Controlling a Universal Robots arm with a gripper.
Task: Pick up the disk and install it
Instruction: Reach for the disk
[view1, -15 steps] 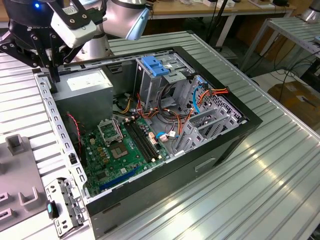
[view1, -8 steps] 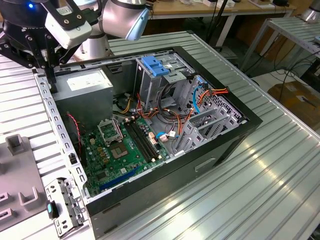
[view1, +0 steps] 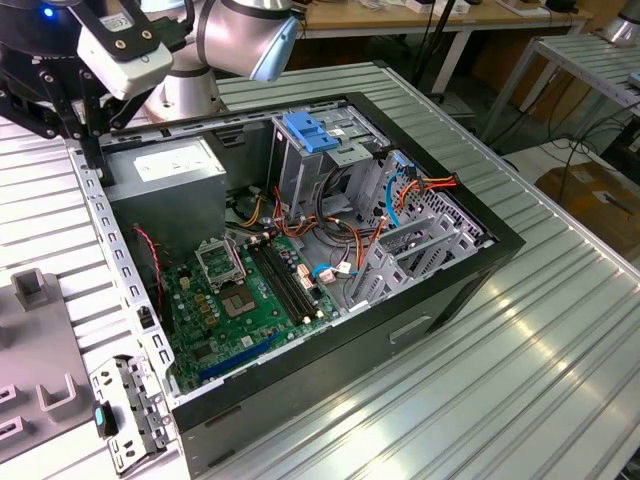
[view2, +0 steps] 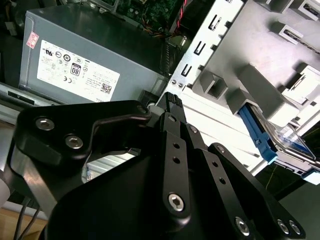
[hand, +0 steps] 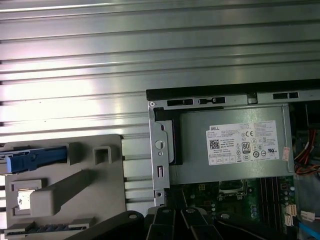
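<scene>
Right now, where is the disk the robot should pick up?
In the second wrist view the disk lies in a grey holder, outside the open computer case and next to its perforated metal edge.

Exterior view overlooks the case (view1: 320, 372); both wrist views share its box (view2: 70, 75) (hand: 225, 160).

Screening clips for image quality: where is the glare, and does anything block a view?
Exterior view: bright glare streaks on the ribbed metal table, while the open computer case is darker inside. First wrist view: a washed-out band across the table. Second wrist view: the black hand looms in the foreground, hiding much behind it.
</scene>
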